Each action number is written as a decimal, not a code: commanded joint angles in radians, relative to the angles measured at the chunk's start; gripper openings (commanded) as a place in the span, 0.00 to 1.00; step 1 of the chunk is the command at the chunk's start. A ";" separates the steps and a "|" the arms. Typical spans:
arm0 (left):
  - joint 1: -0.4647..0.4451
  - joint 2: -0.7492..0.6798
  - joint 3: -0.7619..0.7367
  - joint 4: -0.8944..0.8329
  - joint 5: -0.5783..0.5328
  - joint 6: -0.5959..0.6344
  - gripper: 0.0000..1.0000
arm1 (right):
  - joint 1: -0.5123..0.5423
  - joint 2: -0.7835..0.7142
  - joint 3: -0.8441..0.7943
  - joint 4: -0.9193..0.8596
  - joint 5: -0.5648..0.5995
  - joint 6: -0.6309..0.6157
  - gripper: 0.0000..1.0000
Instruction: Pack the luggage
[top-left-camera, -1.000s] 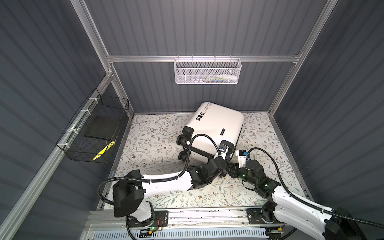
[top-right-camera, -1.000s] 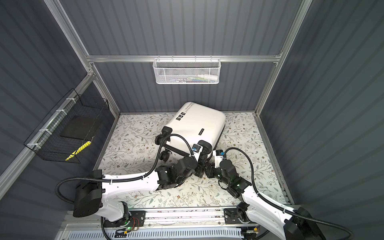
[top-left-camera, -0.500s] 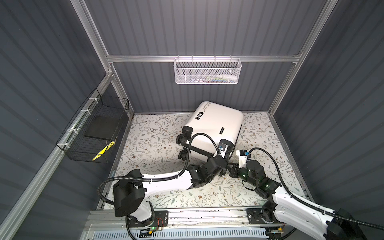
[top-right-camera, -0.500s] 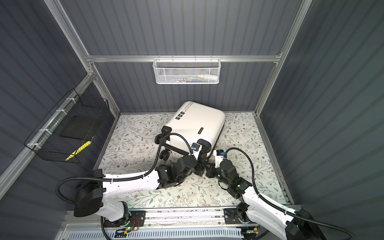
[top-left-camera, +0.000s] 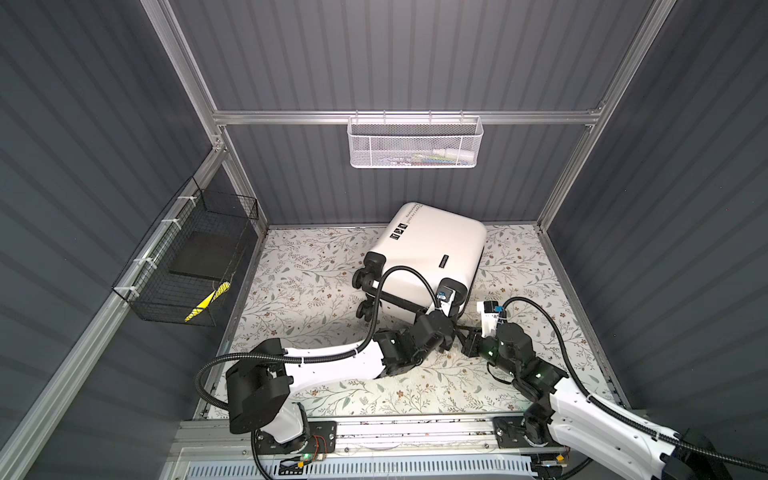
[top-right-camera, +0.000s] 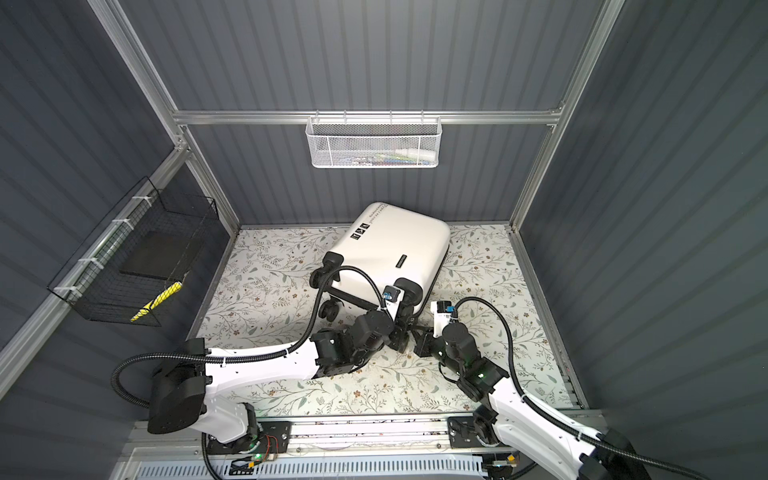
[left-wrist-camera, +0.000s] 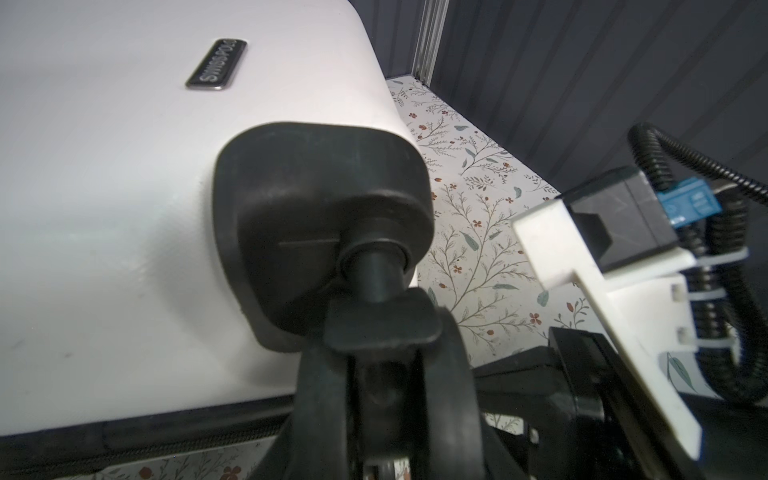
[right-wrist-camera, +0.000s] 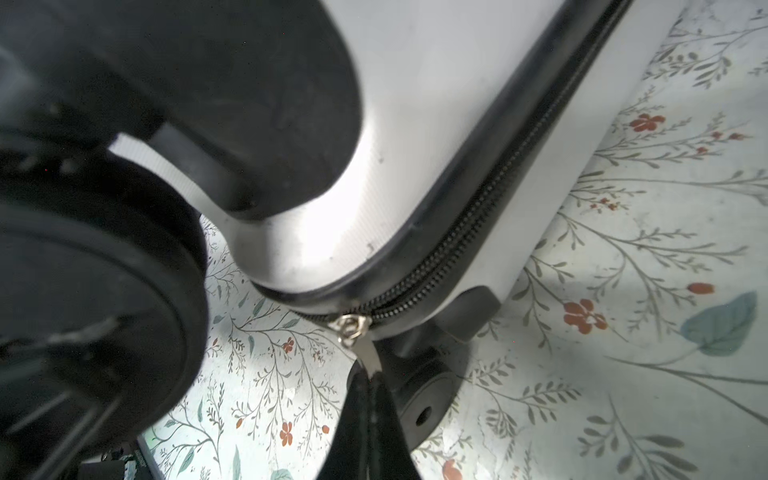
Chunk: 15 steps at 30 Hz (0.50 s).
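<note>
The left claw (top-left-camera: 452, 323) sits at a spinner wheel (left-wrist-camera: 316, 399); whether it grips, I cannot tell. The luggage (top-left-camera: 432, 245) lies shut on the tabletop (top-left-camera: 307, 291), wheels toward both arms. The right claw (right-wrist-camera: 370, 378) pinches the zipper pull (right-wrist-camera: 368, 355); the seam runs away from it along the side.

White luggage (top-left-camera: 432, 245), black wheels (top-left-camera: 365, 309), pale floral mat (top-left-camera: 307, 291), perhaps yellow-netted item (top-left-camera: 206, 302).

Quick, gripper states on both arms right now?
Left gripper: closed on a wheel of the luggage.
Right gripper: closed, pinching the zipper pull.
</note>
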 joint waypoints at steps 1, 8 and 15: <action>0.003 -0.043 0.014 0.141 -0.026 -0.009 0.00 | -0.035 0.006 -0.015 -0.025 0.119 0.046 0.00; 0.003 -0.068 -0.010 0.141 -0.033 -0.011 0.00 | -0.078 -0.012 -0.035 -0.016 0.135 0.094 0.00; 0.003 -0.062 -0.004 0.143 -0.030 -0.007 0.00 | -0.077 -0.038 -0.052 0.051 -0.035 0.004 0.02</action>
